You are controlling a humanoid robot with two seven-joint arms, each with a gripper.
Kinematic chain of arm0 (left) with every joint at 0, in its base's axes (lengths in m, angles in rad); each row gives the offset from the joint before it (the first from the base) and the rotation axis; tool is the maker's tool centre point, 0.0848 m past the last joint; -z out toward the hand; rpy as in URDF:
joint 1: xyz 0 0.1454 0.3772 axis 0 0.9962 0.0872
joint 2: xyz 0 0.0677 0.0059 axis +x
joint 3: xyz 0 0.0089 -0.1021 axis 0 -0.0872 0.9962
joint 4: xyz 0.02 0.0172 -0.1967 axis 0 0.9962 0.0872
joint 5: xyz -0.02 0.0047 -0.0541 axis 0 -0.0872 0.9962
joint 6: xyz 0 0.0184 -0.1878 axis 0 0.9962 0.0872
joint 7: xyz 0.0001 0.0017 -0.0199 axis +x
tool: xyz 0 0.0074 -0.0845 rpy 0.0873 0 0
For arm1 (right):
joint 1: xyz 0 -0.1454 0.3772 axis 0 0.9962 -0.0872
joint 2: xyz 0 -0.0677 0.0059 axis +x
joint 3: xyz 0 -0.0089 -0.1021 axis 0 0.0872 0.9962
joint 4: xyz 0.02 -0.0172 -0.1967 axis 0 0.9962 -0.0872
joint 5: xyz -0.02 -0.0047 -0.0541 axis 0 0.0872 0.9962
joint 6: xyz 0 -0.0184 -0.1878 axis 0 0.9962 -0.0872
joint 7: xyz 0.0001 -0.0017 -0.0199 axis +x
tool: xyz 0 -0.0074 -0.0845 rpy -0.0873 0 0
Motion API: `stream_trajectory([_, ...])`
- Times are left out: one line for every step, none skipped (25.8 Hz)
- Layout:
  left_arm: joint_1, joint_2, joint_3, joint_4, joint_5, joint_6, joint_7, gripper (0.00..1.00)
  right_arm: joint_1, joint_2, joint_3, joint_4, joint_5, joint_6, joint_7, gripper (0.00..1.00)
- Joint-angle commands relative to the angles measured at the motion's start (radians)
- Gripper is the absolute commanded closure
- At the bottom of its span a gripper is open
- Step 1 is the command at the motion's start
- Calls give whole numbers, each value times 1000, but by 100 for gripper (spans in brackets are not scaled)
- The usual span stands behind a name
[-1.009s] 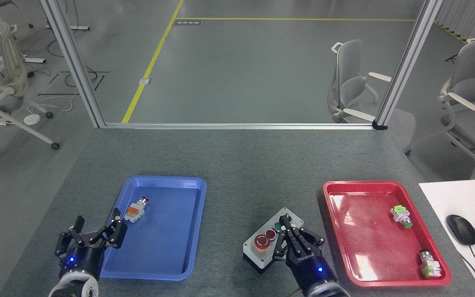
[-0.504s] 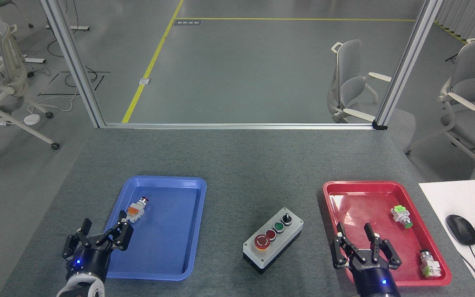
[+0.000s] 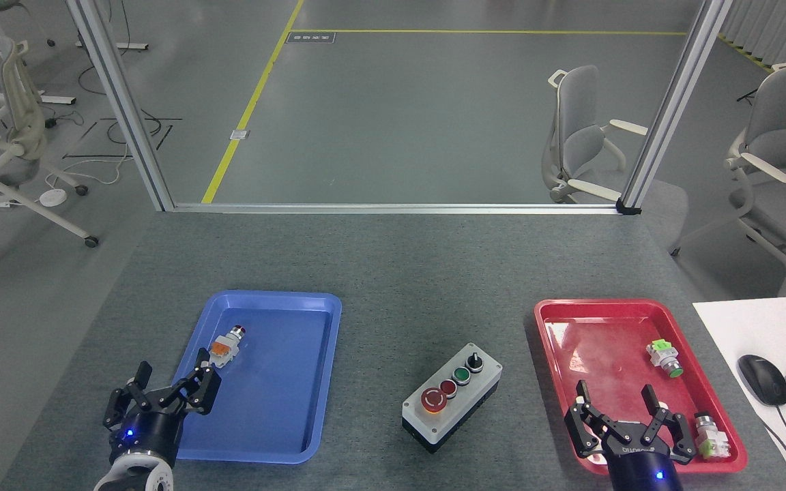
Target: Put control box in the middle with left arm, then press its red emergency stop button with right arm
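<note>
The right arm's black multi-fingered gripper (image 3: 628, 419) sits at the lower right of the frame, fingers spread and holding nothing, above the near end of the red plastic tray (image 3: 557, 315). A second ago it was over the oblong control box with grey lid and black base (image 3: 452, 397); it has since pulled away rightward, which suggests the press on the big red emergency stop button with yellow collar (image 3: 433, 400) is done. The box rests on the grey felt table (image 3: 393, 266), lower centre, between the trays. The left arm's black gripper (image 3: 164, 399), lower left, is also splayed and empty, barely shifted, at the near-left corner of the blue plastic tray (image 3: 328, 382), beside a small orange-and-white push-button part (image 3: 224, 346). Two green-and-white button parts (image 3: 664, 358) lie in the red tray. Nothing blocks the box.
</note>
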Motion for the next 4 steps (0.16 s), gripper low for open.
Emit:
stream_trajectory([0,0,1,0,0,1,-1,1,2,-2,-4,0,0,0,2,2])
stream_trajectory([0,0,1,0,0,1,-1,1,2,-2,-4,0,0,1,2,2])
stream_trajectory([0,0,1,-1,0,1,-1,1,2,-2,-4,0,0,1,2,2])
stream_trajectory([0,0,-1,-1,0,1,-1,1,2,-2,-4,-2,0,1,2,2])
